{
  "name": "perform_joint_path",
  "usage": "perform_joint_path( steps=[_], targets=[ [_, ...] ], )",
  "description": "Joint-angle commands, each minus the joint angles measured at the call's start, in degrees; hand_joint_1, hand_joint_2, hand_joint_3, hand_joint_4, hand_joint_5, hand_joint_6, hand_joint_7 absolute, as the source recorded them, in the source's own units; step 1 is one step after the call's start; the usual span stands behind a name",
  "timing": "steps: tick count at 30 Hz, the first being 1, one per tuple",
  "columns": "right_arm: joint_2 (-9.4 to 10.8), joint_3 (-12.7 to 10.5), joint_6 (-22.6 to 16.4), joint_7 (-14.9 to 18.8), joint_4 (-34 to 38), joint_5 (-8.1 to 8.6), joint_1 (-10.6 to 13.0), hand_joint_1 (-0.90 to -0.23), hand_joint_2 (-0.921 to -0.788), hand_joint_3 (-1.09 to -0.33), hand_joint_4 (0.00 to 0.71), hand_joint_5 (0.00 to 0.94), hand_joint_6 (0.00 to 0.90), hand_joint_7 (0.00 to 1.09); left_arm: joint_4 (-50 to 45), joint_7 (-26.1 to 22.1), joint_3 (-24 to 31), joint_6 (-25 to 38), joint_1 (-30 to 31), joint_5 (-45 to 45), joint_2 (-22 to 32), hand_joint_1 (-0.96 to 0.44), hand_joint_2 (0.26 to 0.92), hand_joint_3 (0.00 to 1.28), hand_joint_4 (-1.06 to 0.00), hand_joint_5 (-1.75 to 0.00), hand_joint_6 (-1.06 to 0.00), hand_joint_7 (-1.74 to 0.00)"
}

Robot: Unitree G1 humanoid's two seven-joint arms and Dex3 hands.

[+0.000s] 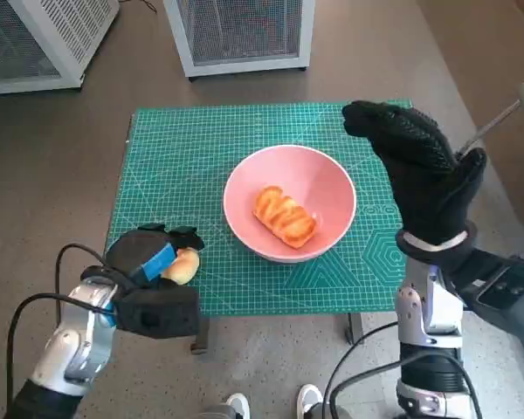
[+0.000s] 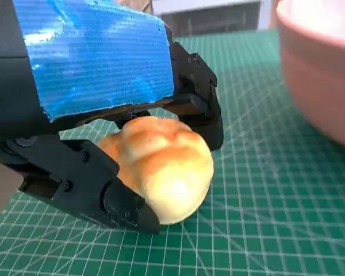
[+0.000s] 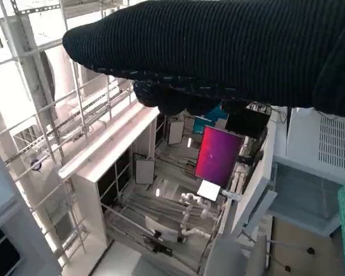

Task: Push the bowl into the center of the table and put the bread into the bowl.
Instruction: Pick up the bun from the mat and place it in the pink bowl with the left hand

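Note:
A pink bowl (image 1: 290,202) sits near the middle of the green cutting mat (image 1: 183,166), with one glazed bread roll (image 1: 285,216) lying inside it. My left hand (image 1: 153,259) is at the mat's near left corner and grips a second golden bread roll (image 1: 184,265). In the left wrist view that roll (image 2: 161,164) sits between black fingers (image 2: 86,184), low over the mat, with the bowl's wall (image 2: 319,86) close beside it. My right hand (image 1: 419,161) is raised beside the bowl's right side, fingers extended, holding nothing.
Two white mesh cabinets (image 1: 240,35) stand on the floor beyond the table. A person's shoes (image 1: 310,400) show at the near edge. The right wrist view points up at shelving and a magenta screen (image 3: 218,155).

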Motion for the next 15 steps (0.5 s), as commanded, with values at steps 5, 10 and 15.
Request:
perform_joint_path(
  steps=[5, 10, 15],
  targets=[
    [0.0, -0.3, 0.6, 0.7, 1.1, 0.64, 0.8, -0.390, -0.921, -0.503, 0.539, 0.275, 0.234, 0.85, -8.0, -1.1, 5.5, -0.7, -1.2, -3.0, 0.8, 0.00, 0.918, 0.06, -0.74, -1.09, -0.61, -1.20],
    [0.1, -0.3, 0.5, 0.9, 1.5, 0.72, 0.5, -0.387, -0.921, -0.504, 0.539, 0.278, 0.235, 0.85, -11.6, -2.2, 8.2, 0.0, -3.2, -4.9, 0.4, 0.00, 0.912, 0.04, -0.77, -1.07, -0.64, -1.16],
    [0.1, -0.2, 0.6, 1.0, 1.7, 0.81, 0.3, -0.386, -0.921, -0.505, 0.540, 0.284, 0.236, 0.85, -13.6, -3.0, 9.7, 0.6, -5.9, -6.0, -0.2, 0.00, 0.910, 0.03, -0.78, -1.08, -0.66, -1.12]
  ],
)
